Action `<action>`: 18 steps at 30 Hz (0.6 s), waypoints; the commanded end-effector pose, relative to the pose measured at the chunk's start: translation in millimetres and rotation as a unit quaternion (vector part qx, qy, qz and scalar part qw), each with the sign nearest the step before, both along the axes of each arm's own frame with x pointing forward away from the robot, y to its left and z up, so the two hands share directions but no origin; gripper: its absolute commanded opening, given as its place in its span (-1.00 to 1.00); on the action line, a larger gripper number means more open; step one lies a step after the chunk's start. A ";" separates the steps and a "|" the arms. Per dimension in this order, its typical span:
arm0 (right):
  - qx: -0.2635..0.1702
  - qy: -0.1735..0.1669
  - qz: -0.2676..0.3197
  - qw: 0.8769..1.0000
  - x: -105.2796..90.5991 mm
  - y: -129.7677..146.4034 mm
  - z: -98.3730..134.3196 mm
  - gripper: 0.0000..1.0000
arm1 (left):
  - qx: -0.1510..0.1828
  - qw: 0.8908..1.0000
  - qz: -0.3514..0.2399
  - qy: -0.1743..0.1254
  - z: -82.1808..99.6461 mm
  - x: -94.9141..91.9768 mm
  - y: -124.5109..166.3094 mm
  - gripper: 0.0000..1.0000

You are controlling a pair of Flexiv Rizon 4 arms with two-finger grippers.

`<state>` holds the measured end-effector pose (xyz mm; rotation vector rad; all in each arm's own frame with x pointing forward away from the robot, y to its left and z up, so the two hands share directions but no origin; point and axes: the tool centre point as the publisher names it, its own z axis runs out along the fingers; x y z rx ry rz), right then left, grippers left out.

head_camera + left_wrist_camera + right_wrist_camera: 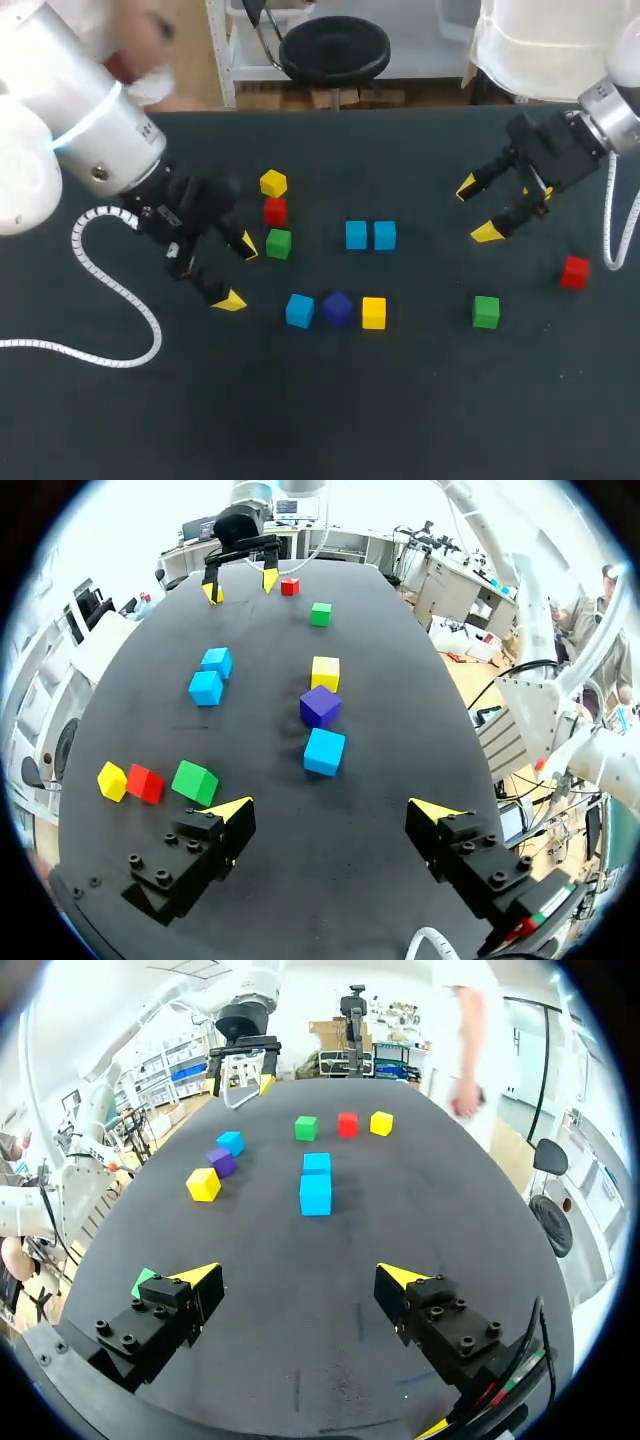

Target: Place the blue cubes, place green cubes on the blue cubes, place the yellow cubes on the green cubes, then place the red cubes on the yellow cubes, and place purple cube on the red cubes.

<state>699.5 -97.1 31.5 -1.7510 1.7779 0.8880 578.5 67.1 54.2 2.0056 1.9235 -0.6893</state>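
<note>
- The lone blue cube (299, 310) lies on the surface (400, 420), just beside the purple cube (337, 308), at 7 o'clock from the blue pair (357, 236).
- It is found at 4 o'clock from the left jaws, which are nearer, spread wide and tilted downward.
- The right jaws, equally wide, are held well apart at 2 o'clock.

a black, matte table (330, 420) fills the scene; its far edge runs straight across.

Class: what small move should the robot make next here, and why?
Probably move the left gripper over the lone blue cube: it is open and empty, that cube lies close by, apart from the blue pair, and nothing is stacked yet.
</note>
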 end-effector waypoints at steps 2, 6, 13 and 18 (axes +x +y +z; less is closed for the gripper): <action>0.001 0.000 0.000 1.000 0.1 -0.1 0.0 1.00 | 0.001 1.000 -0.019 -0.017 3.1 3.5 -6.1 1.00; 0.001 0.000 0.000 1.000 0.1 -0.1 0.0 1.00 | 0.018 0.998 -0.052 -0.044 7.3 5.1 -26.0 1.00; 0.001 0.000 0.000 1.000 0.1 -0.1 0.0 1.00 | 0.004 0.997 -0.049 -0.056 -6.5 -11.5 -30.9 1.00; 0.001 0.000 0.000 1.000 0.1 -0.1 0.0 1.00 | 0.000 0.998 -0.045 -0.051 -15.6 -19.8 -30.0 1.00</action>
